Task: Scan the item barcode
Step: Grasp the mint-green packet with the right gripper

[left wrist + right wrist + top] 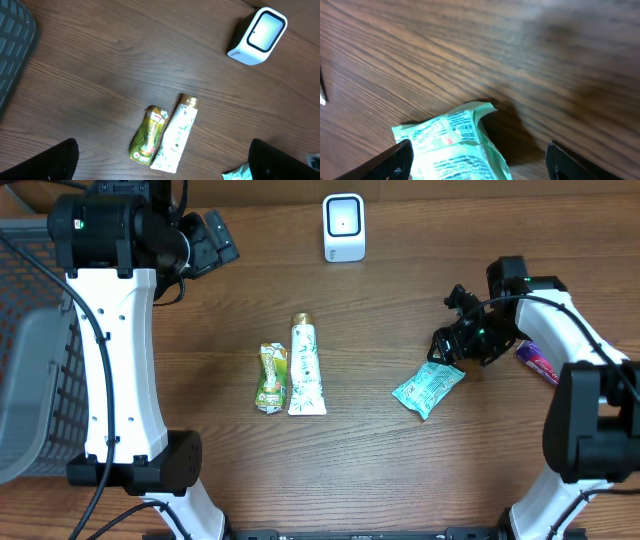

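The white barcode scanner (343, 227) stands at the back of the table, also in the left wrist view (257, 36). A teal packet (428, 387) lies at the right, and my right gripper (447, 345) hovers at its upper end. In the right wrist view the packet (452, 145) lies on the wood between the spread fingertips of that gripper (480, 165), which is open. A green pouch (271, 378) and a white tube (306, 366) lie side by side mid-table. My left gripper (218, 238) is raised at the back left, open and holding nothing (162, 165).
A grey mesh basket (30, 360) sits on the table's left side. A purple packet (537, 360) lies at the far right beside the right arm. The green pouch (147, 136) and white tube (177, 135) show below the left wrist camera.
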You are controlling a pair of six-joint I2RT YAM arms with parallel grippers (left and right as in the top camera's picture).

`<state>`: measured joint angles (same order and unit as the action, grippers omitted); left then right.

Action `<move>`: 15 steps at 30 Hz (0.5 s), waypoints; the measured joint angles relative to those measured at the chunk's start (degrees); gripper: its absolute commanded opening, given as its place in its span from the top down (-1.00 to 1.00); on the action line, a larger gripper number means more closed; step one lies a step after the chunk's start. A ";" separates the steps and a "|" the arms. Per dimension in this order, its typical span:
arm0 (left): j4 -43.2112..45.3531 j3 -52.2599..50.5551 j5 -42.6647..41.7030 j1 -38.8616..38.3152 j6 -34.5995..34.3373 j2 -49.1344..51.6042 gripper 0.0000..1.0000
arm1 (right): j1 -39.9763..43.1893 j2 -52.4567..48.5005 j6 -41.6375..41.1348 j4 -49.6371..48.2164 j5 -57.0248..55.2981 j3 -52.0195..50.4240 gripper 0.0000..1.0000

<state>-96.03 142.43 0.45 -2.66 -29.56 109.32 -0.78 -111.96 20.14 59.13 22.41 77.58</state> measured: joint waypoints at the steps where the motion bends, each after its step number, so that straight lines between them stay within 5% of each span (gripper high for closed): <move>1: 0.00 0.00 0.02 0.00 0.00 0.00 -0.99 | -0.02 -0.33 0.09 0.24 0.13 -0.09 -0.72; 10: 0.00 0.00 0.00 0.00 0.00 0.00 -0.99 | 0.00 -4.39 0.85 3.93 3.28 -0.13 -0.69; 15: 0.00 0.00 0.00 0.00 0.00 0.00 -0.99 | -0.11 -5.22 0.85 5.73 6.05 -0.13 -0.50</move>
<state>-96.03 142.43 0.45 -2.66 -29.56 109.32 -0.89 -117.19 20.99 64.86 28.47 77.45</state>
